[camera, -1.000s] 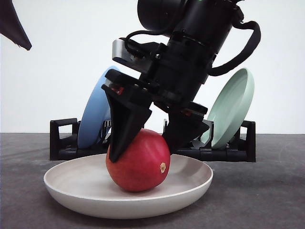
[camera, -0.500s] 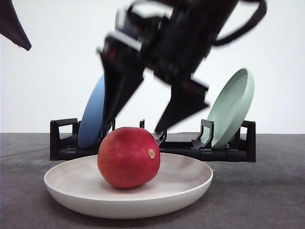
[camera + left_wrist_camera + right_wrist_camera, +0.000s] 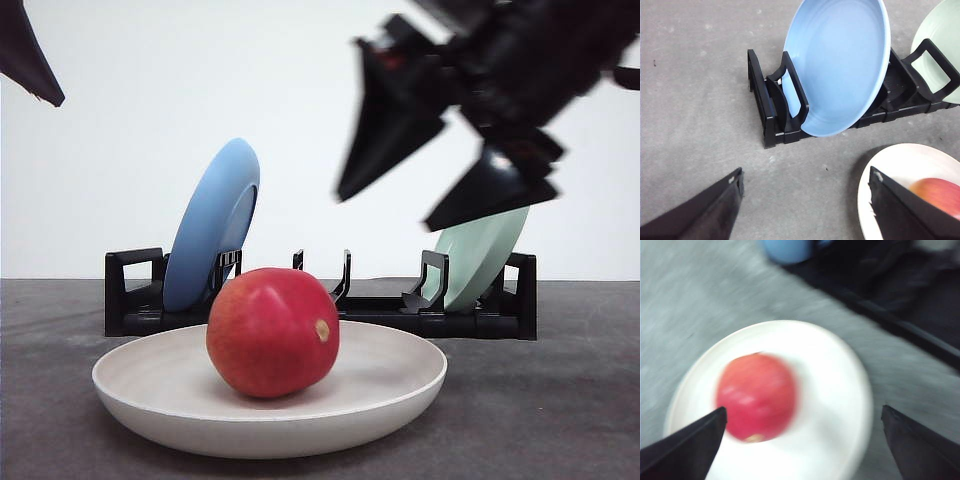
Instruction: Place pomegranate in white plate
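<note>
Right gripper (image 3: 440,190) hangs wide and empty, well above the table and off to the right of the plate (image 3: 400,390). Left gripper (image 3: 805,205) is also spread wide and empty, over bare table beside the rack (image 3: 480,318). Nothing remains to grasp: the pomegranate (image 3: 272,332) sits free in the plate, below and left of the right gripper, which is the nearer one. Its stem nub faces front-right. A second ago those fingers clasped the fruit; since then they have let go, risen and swung right, and the fruit has rolled slightly.
</note>
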You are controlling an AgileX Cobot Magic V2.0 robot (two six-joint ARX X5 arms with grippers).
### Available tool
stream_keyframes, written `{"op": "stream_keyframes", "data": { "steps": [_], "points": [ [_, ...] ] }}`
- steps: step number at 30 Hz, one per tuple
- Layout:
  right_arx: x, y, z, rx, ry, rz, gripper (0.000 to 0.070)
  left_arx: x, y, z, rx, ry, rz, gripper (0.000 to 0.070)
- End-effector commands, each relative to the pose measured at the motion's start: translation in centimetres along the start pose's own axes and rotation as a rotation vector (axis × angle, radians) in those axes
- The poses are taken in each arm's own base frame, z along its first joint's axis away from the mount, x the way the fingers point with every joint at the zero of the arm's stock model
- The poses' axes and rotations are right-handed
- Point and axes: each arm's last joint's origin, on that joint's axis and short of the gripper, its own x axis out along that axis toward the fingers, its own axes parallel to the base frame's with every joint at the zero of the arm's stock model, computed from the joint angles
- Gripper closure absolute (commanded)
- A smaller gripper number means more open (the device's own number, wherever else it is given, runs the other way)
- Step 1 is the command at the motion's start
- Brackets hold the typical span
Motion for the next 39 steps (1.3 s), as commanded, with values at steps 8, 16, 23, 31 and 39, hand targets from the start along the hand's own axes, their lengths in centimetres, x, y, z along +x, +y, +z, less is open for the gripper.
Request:
{"op": "stream_keyframes", "data": {
  "steps": [8,16,23,31,39],
  "points": [
    [-3.5,-4.9,-1.6,0.143,-0.073,-0.143,0.0088,0.1,0.0,0.0,-0.008,0.017,-0.005,0.0237],
    [-5.4,-7.5,-1.7,0.21,-0.125,-0.248,0.0087,0.1,0.0,-0.1,-0.014,0.02,-0.005,0.0237],
    [-5.4,-7.6,-1.6,0.21,-0.131,-0.266,0.0589,0.1,0.0,-0.2,-0.03,0.036,-0.004,0.06],
    [-5.5,-7.7,-1.5,0.204,-0.145,-0.281,0.0675,0.0,0.0,-0.5,-0.04,0.066,-0.003,0.0682],
    [-5.5,-7.7,-1.3,0.196,-0.166,-0.28,0.0675,0.0,0.0,-0.5,-0.038,0.061,-0.003,0.0682]
  ]
}}
